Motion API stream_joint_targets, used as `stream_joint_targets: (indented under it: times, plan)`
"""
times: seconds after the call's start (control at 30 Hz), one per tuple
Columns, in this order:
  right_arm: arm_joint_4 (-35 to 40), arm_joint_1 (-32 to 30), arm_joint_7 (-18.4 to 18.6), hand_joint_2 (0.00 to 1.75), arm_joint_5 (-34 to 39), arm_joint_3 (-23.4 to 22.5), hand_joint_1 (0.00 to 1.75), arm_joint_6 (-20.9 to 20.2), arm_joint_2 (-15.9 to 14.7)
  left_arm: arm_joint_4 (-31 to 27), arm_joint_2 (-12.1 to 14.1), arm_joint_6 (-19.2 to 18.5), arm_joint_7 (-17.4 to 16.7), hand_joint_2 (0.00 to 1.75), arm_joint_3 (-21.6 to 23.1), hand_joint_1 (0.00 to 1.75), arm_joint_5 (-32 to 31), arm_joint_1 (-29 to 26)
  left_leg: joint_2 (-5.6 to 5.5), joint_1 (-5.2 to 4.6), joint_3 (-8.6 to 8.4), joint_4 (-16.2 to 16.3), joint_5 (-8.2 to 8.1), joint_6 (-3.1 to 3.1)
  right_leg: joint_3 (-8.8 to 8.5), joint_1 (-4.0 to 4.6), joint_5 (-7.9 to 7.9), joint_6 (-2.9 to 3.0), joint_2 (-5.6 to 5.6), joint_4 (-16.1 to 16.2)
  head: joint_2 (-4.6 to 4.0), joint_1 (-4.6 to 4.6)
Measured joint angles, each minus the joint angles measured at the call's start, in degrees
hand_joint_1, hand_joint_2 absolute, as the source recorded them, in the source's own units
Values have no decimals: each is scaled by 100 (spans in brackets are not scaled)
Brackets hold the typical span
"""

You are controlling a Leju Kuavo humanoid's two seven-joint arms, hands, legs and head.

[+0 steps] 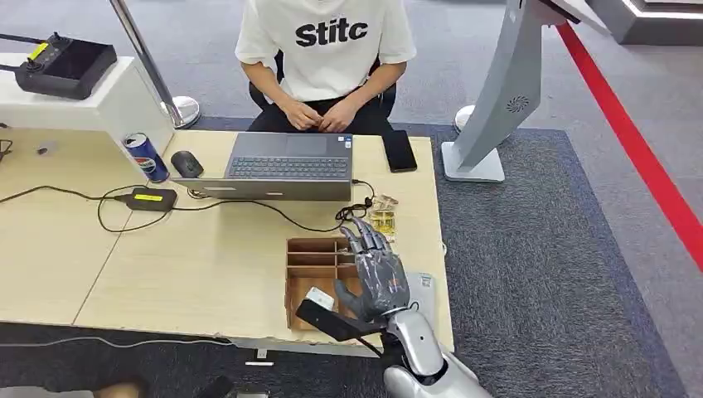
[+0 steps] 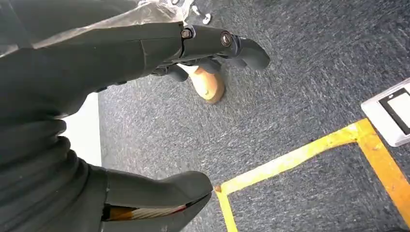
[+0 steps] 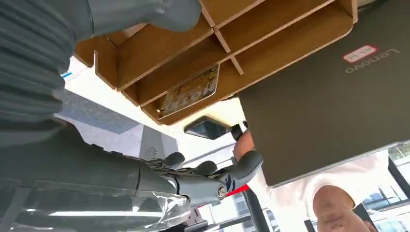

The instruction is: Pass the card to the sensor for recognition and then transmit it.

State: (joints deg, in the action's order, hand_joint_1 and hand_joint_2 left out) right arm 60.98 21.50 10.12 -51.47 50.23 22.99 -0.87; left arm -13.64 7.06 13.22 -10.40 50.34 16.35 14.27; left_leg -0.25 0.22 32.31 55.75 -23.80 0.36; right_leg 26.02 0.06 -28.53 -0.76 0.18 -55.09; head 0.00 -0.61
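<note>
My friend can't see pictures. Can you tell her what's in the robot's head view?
The robot's right hand hovers open over a wooden compartment box on a light wooden table. Across the table, a person in a white T-shirt sits behind an open laptop.

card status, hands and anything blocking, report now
Right hand open, fingers spread over the wooden organizer. Left hand holds nothing, above carpet. Card in a compartment, not gripped. Laptop just beyond the organizer.

Head view high over table (image 1: 207,257); right wrist close above wooden organizer (image 3: 251,43).
</note>
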Motion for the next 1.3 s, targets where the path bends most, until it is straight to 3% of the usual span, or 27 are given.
stream_joint_targets:
  times: [0.63,1.3]
  plan:
    - [-133,13,-2,175,22,-4,59,66,-22,0,0,-2,0,175,-35,0,-15,-1,0,0,0,0,0,0,0,0,0,0,0,0,0,0]
    - [-219,37,-48,175,66,-26,49,85,-15,0,0,-37,0,175,-42,0,-59,-1,0,0,1,0,0,0,0,0,0,0,0,0,0,0]
